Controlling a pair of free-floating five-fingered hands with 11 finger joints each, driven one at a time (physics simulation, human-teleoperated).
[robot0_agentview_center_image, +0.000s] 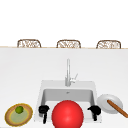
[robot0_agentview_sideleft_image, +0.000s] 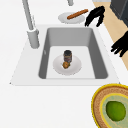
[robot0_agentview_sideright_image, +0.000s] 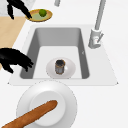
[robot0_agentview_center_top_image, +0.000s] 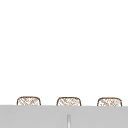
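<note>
Both hands, left (robot0_agentview_center_image: 43, 109) and right (robot0_agentview_center_image: 94, 109), hover with relaxed fingers, holding nothing, over the sink's (robot0_agentview_sideleft_image: 100, 57) front rim; nearest the right hand, the baguette (robot0_agentview_center_image: 117, 108) lies diagonally across a white plate (robot0_agentview_center_image: 105, 100), its outer end cut off in the right side view.

A red ball (robot0_agentview_center_image: 67, 114) hides the sink basin's (robot0_agentview_center_image: 50, 96) middle in the front view, its underside cut off.

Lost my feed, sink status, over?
Left hand and right hand open, hovering at sink front edge. Jar stands on plate in basin. Nothing held.
</note>
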